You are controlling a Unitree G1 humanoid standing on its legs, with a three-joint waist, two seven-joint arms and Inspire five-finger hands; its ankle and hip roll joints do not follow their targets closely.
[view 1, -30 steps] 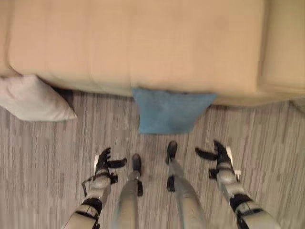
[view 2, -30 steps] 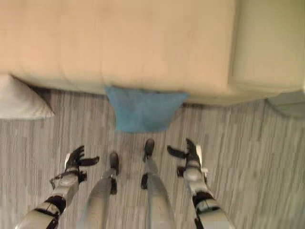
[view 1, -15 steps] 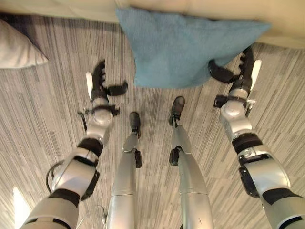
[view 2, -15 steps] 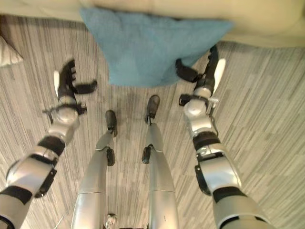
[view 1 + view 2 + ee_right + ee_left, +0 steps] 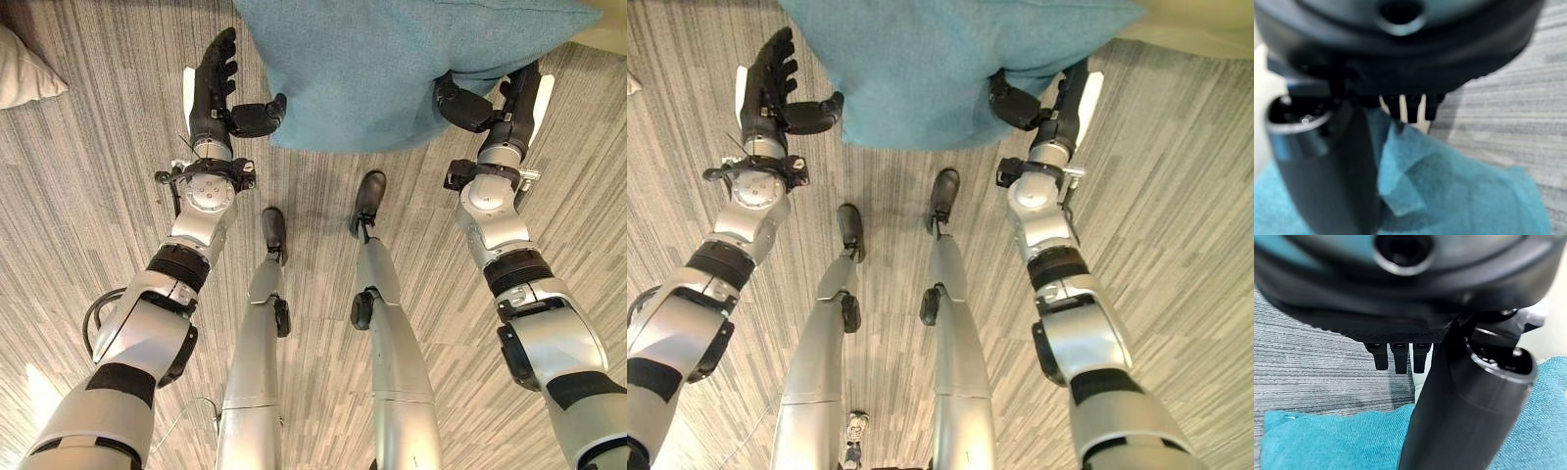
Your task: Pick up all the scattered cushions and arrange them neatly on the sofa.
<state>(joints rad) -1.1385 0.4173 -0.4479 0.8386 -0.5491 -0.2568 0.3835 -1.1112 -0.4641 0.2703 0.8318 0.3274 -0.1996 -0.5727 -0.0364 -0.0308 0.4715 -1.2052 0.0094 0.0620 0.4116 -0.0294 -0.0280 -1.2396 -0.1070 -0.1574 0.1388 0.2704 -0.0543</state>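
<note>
The blue cushion (image 5: 950,64) lies on the striped floor (image 5: 1176,196) between both hands (fingers straight): left hand (image 5: 769,88), right hand (image 5: 1058,98).

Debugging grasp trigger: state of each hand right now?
Left hand: open, beside the blue cushion.
Right hand: open, thumb on the cushion.

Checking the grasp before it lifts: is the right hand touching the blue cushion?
Touching. In the left eye view the right hand's thumb lies on the blue cushion's lower corner.
</note>
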